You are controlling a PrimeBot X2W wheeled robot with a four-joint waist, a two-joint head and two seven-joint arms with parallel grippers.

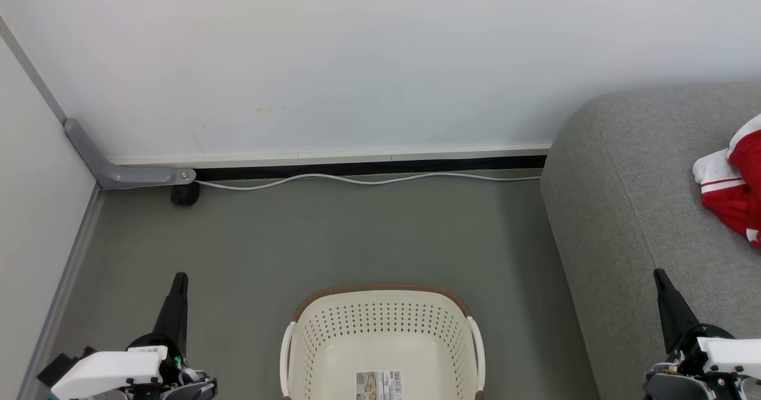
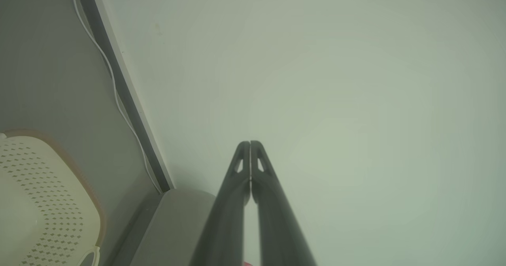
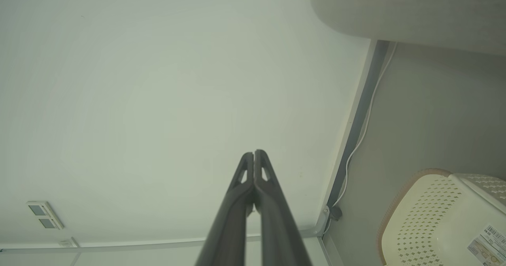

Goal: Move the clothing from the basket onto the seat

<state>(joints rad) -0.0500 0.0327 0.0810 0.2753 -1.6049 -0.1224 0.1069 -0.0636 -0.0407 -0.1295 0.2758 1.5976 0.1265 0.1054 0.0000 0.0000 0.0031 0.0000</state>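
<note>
The basket [image 1: 380, 323] is sitting on the grey floor [image 1: 250, 245] at the near centre, its bare bottom showing a barcode sticker [image 1: 379, 385]. The clothing [image 1: 737, 180] is lying on the seat [image 1: 624, 210] at the far right (red, with white striped cuffs), well apart from the basket. The left gripper [image 1: 179, 276] is hanging left of the basket, fingers pressed together. The right gripper [image 1: 659, 273] is hovering over the seat's near part, likewise pressed together and holding nothing. A white cable [image 1: 368, 180] is running along the far wall [image 1: 357, 61].
</note>
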